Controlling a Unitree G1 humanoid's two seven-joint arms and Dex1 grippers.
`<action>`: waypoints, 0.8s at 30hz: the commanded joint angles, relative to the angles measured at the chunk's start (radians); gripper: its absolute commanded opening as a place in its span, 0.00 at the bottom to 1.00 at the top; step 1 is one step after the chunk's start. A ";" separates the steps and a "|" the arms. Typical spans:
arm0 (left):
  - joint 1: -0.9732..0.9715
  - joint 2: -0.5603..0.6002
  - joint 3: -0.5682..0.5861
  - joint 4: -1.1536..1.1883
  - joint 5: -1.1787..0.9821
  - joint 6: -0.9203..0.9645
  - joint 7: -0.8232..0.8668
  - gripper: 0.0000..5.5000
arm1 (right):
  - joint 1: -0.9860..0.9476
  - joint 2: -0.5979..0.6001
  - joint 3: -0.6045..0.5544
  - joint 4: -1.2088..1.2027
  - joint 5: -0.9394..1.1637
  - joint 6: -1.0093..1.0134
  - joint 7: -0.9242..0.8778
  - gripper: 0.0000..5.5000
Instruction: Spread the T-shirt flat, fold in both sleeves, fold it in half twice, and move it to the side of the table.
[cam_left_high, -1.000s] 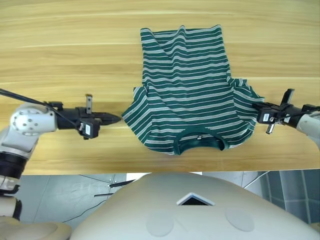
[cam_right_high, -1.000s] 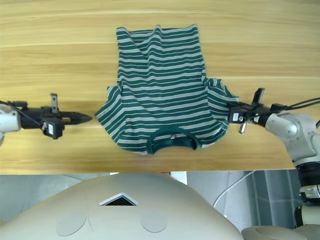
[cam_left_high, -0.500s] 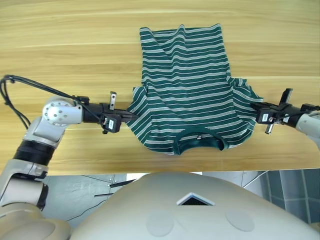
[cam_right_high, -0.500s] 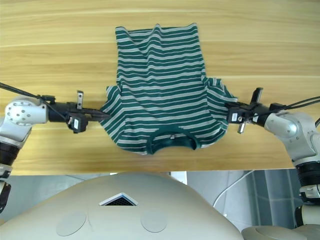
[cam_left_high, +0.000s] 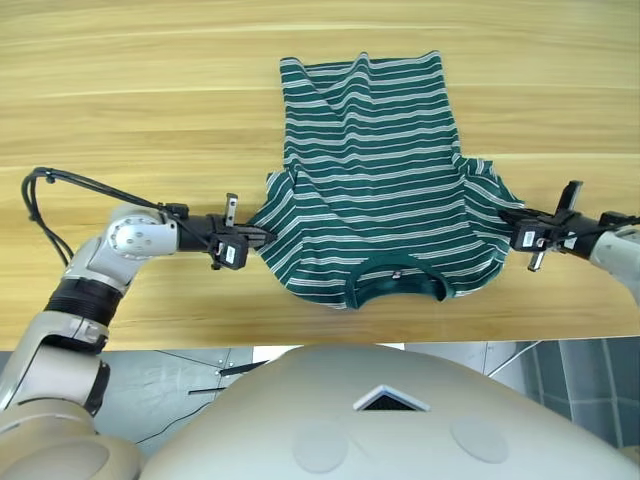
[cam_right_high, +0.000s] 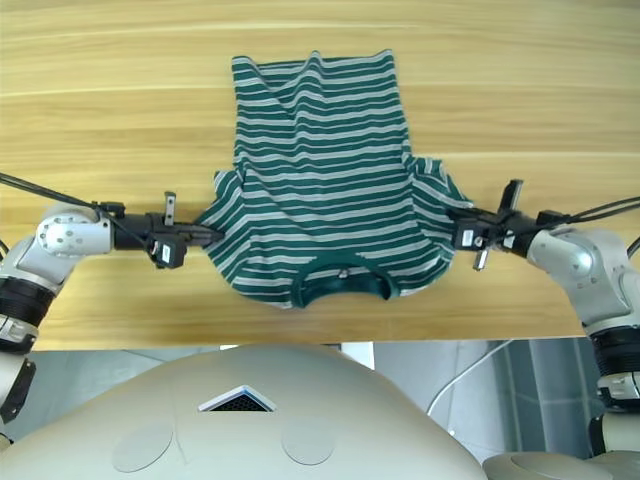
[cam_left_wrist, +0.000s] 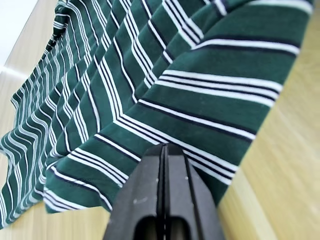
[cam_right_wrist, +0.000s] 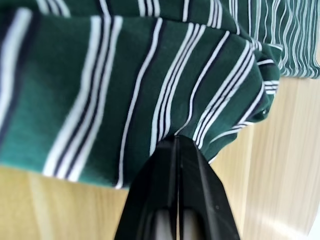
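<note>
Your T-shirt (cam_left_high: 375, 170) is lying on the counter (cam_left_high: 120, 110) with its collar (cam_left_high: 398, 282) toward the robot and its hem on the far side. The body is mostly lying flat, but both sleeves are bunching up beside the shoulders. The left gripper (cam_left_high: 262, 237) is resting clenched, fingers pressed together, with its tip touching the edge of the left sleeve (cam_left_high: 278, 212). The right gripper (cam_left_high: 505, 215) is sitting just as tightly clenched against the right sleeve (cam_left_high: 488, 190) on the T-shirt's opposite side. Whether either is pinching cloth or only pressing on it, you cannot tell. They are likely mirroring each other because the sleeves are what needs drawing out flat before folding in. A cable (cam_left_high: 60, 185) is looping off the left arm, well apart from the T-shirt. The rumpled sleeve folds themselves are what is standing in your way.
</note>
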 joint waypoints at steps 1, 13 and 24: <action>0.060 0.077 0.011 0.058 0.082 0.021 0.020 0.00 | 0.075 -0.010 -0.017 -0.004 0.015 0.003 0.007 0.00; 0.151 0.141 0.052 -0.004 0.020 0.061 0.052 0.00 | 0.105 -0.006 -0.046 -0.038 0.045 -0.007 0.003 0.00; 0.173 0.204 0.147 -0.037 0.071 0.156 0.141 0.00 | 0.149 0.009 -0.060 -0.125 0.119 -0.046 0.030 0.00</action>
